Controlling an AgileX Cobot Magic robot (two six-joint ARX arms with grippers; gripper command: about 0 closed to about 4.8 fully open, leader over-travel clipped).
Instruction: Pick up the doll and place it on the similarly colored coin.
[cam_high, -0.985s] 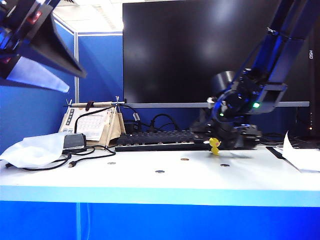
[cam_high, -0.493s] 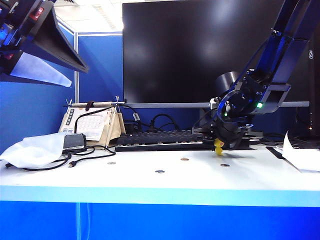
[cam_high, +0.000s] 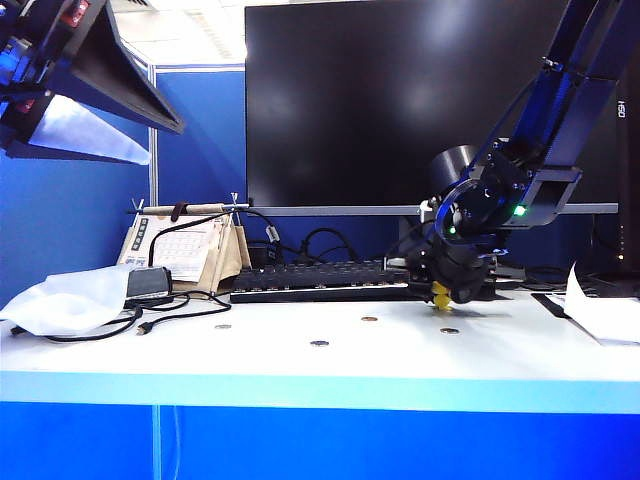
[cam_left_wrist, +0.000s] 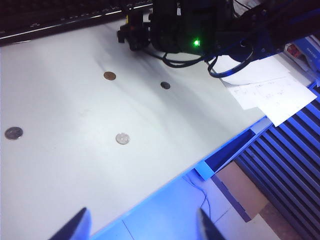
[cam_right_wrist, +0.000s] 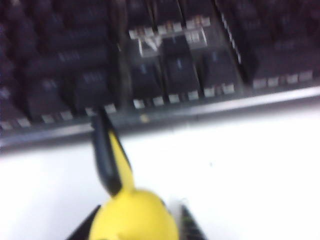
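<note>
- One doll (cam_high: 440, 294) on the tabletop (cam_high: 300, 360), right of centre, just in front of the keyboard (cam_high: 320, 280).
- Right pincer (cam_high: 446, 290) is low over it, fingers either side of the yellow head (cam_right_wrist: 134, 217); a firm clamp I cannot tell.
- Four coins: one golden-brown coin (cam_left_wrist: 109, 76) near the keyboard, three grey ones (cam_left_wrist: 122, 138) scattered nearer.
- Left pincer (cam_left_wrist: 141, 227) hangs high on the left, tips apart, empty.

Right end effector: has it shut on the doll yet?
Seemingly not yet: the right end effector sits around the doll by the keyboard, dark fingers flanking its yellow head, though contact is blurred.
</note>
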